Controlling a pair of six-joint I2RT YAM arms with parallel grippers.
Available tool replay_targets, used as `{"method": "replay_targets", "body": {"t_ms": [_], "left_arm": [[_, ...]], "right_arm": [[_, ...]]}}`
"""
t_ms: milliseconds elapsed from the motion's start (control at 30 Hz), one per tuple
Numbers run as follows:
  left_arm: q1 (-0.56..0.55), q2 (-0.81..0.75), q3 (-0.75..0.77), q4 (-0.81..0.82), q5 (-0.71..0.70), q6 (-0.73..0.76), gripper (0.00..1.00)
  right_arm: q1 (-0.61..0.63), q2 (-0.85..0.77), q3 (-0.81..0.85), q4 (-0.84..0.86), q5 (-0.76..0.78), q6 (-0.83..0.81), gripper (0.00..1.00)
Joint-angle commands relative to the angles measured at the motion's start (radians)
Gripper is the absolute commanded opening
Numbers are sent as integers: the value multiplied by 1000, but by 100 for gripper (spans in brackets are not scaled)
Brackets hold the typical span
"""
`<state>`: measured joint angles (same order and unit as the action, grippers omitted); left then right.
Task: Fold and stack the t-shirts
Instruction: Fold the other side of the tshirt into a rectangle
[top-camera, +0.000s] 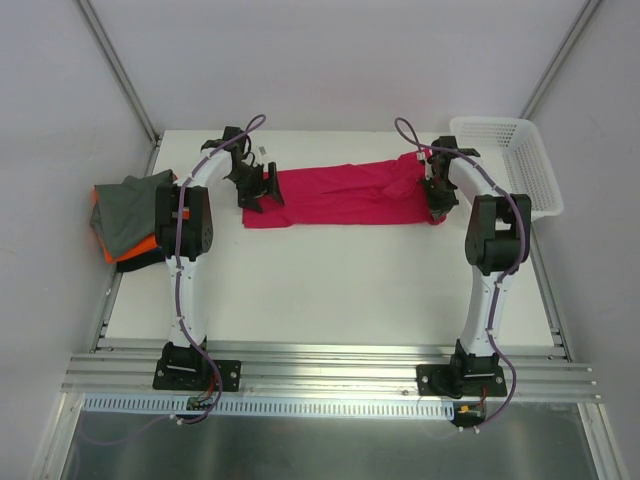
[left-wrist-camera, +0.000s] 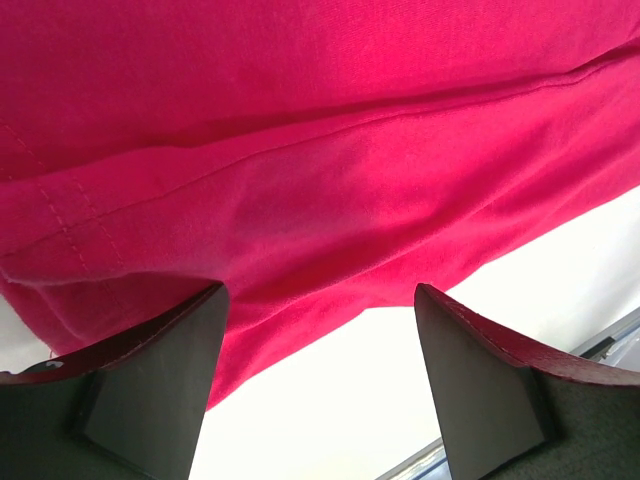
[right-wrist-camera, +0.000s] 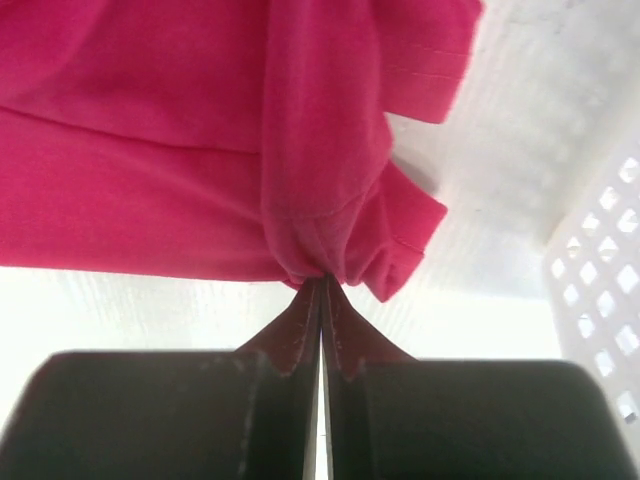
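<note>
Left edge of frame: grey and orange t-shirts (top-camera: 128, 205), heaped.
Left gripper (top-camera: 260, 190): jaws wide apart, holding nothing. The hem of the magenta t-shirt (top-camera: 345, 195) lies just past its tips.
The shirt lies flat across upper-middle frame, long axis left-right.
Right gripper (top-camera: 437, 205): jaws pressed together, pinching the shirt's bunched right end.
White basket (top-camera: 520, 160) upper right.

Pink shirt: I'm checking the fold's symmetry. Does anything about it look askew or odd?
Yes. The pink shirt is held at one end only: the right claw is shut on its bunched right edge, while the left claw stands open at the left hem, gripping nothing.
</note>
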<state>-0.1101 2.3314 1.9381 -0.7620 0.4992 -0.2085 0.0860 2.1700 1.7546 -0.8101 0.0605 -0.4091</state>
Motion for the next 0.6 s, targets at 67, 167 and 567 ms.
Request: {"method": "replay_targets", "body": {"t_ms": [67,167,567], "left_arm": [[13,-23,-24,-28,-71,-6,77],[15,-23,-25,-30,-73,-6,77],[18,-12,-16,-30,-76,-8,77]], "right_arm": [[-32,-68,-3,-3,56,-37,0],[-43,-70,2,3,70,-46,0],[-84,-131,-44,11,111,-80,0]]}}
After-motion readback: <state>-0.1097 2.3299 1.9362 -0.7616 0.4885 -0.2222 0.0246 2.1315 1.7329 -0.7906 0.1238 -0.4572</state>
